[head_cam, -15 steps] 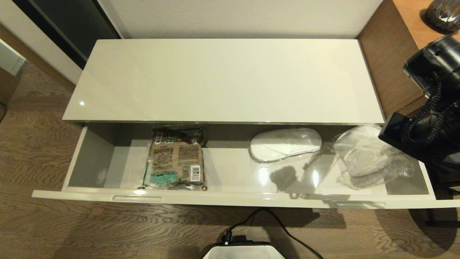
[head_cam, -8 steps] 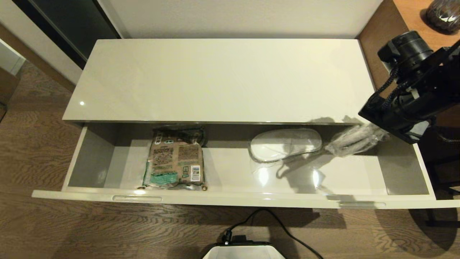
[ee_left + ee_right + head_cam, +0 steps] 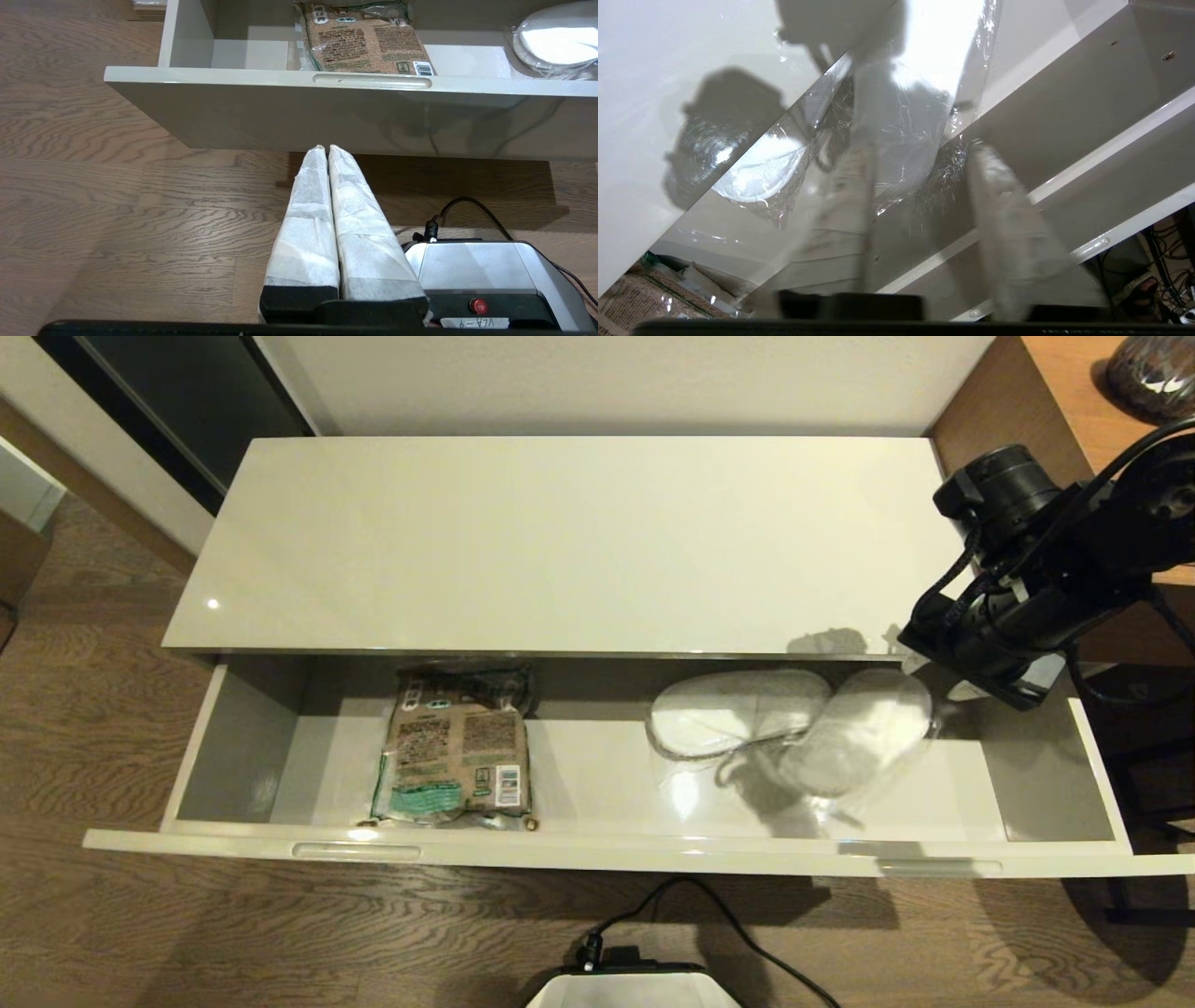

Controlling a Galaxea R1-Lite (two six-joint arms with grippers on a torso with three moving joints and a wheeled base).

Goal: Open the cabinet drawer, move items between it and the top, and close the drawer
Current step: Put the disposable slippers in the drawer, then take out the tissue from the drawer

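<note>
Cabinet drawer (image 3: 1046,784) pulled out. Two wrapped slippers (image 3: 854,733) at its right end. Right gripper (image 3: 924,210) above them, fingers apart, wrap between; hold unclear. Left gripper (image 3: 325,150) parked low, fingers closed, empty.

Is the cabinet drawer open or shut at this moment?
Open. The drawer is pulled out well past the top, so its inside shows, with a brown packet and wrapped slippers in it.

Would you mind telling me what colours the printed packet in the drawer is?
Brown with green print, seen best in the head view: printed packet.
</note>
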